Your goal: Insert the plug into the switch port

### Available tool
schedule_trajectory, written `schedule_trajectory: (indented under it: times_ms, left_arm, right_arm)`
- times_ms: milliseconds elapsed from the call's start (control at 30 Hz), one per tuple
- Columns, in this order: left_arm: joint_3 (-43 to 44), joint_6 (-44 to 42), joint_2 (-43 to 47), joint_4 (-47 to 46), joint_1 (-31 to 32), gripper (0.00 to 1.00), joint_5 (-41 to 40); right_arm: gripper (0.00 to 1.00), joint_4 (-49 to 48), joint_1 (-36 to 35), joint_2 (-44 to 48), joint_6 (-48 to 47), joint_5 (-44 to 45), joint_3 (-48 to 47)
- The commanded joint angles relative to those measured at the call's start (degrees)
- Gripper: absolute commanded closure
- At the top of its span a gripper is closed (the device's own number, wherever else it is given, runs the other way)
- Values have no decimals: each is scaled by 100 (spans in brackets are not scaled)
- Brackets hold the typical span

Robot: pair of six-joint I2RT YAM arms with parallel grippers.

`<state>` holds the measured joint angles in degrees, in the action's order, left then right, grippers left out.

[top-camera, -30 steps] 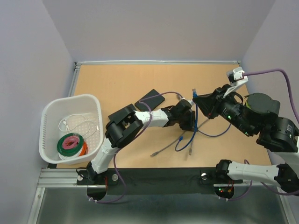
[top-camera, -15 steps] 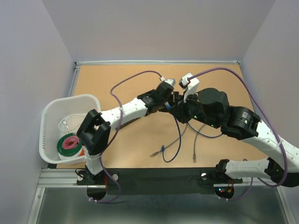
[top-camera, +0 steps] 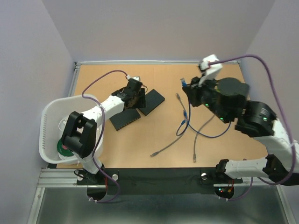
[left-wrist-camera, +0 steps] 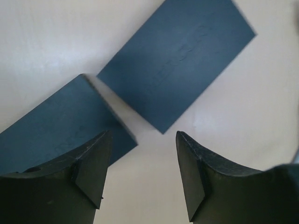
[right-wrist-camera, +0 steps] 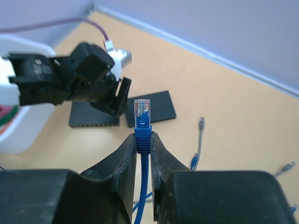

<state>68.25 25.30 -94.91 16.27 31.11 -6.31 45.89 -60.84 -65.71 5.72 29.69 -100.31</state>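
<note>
We see the right gripper (right-wrist-camera: pixel 143 139) with its jaws shut tight on the blue plug (right-wrist-camera: pixel 142 111). It holds the plug up in the air, tip pointing up. The left gripper (left-wrist-camera: pixel 142 142) has its jaws apart and holds nothing. It hangs just over the black switch (top-camera: pixel 124 119) and another black box (top-camera: pixel 150 101), which lie side by side on the table (top-camera: pixel 140 137), far from the plug.

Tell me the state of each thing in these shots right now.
left pincer: open, empty.
right pincer: shut on blue plug.
blue plug: held in the air, not inserted.
left black box: flat on table.
right black box: flat on table.
loose cables: lying unplugged on table.
white basket: upright, holding spools.
</note>
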Motion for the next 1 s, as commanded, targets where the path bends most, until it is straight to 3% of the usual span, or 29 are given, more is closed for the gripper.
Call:
schedule_trajectory:
  times_ms: [0,333,600,767,967]
  left_arm:
    - [-242,-200,333,-142,-342,32,-134]
    - [-102,-236,-35,95,-1256,31,-327]
    - [-180,-78,-659,43,-1494,31,-12]
    - [-373,-8,-897,-159,-1626,31,427]
    - [-654,142,-740,-230,-1626,31,797]
  right_arm:
    - [100,-122,-25,-951,-413,-226,634]
    - [100,-2178,-25,-1813,-53,-1799,2349]
    - [99,-3594,-24,-2270,500,-2933,3351]
    - [99,-4315,-25,-2919,913,-3031,3554]
    - [99,-4527,-25,-3632,1204,-2618,3457]
